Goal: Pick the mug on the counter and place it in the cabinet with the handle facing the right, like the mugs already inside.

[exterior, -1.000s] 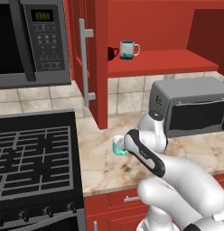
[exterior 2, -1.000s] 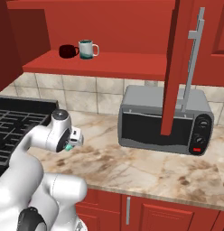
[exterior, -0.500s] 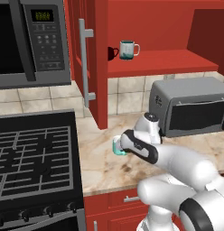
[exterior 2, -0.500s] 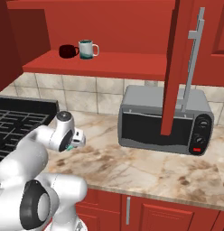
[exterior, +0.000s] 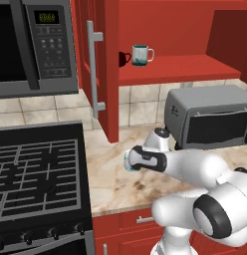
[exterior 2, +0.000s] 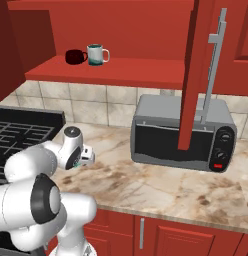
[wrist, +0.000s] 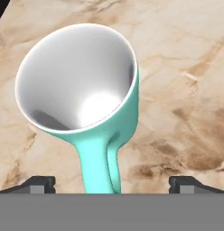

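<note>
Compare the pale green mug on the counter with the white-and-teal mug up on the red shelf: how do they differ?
The mint mug is one plain colour outside; the shelf mug is white with a dark teal body. The mint mug stands on the counter; the shelf mug stands in the cabinet. Both are upright, with loop handles.

Kitchen: stove (exterior: 38, 174), microwave (exterior: 36, 45), seemingly toaster-oven (exterior 2: 181, 132).
</note>
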Available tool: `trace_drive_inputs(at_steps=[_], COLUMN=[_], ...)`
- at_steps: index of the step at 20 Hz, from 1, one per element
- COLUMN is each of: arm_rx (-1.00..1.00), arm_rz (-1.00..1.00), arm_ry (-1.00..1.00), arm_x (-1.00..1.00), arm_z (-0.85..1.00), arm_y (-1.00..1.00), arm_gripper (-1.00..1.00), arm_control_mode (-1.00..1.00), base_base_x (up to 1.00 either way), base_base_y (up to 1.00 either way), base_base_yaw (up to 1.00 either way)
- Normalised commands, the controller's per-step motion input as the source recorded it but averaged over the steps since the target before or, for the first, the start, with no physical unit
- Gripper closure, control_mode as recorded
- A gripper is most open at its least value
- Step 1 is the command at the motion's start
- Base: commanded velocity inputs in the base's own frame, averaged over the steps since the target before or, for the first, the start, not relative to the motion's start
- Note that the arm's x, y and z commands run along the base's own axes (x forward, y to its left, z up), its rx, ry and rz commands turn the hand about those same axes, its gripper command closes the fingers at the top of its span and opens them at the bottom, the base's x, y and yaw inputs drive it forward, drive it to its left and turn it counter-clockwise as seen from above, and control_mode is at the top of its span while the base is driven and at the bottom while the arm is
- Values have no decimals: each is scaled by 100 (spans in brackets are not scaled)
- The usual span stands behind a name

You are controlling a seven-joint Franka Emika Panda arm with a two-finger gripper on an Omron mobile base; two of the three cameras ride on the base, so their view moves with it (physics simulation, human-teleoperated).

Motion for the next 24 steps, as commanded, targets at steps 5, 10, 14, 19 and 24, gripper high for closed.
trace_drive_inputs(at_steps=[5, 10, 14, 19, 24], arm_rx=[0, 0, 0, 0, 0], arm_rz=[0, 0, 0, 1, 4], arm_ry=[0, 0, -2, -6, -12], arm_x=[10, 0, 0, -13, -44], arm_z=[-14, -8, 0, 14, 45], arm_y=[11, 1, 6, 12, 10], arm_gripper=[100, 100, 100, 100, 100], arm_control_mode=[-100, -100, -100, -100, -100], base_base_x=[0, 0, 0, 0, 0], base_base_y=[0, 0, 0, 0, 0], base_base_yaw=[0, 0, 0, 0, 0])
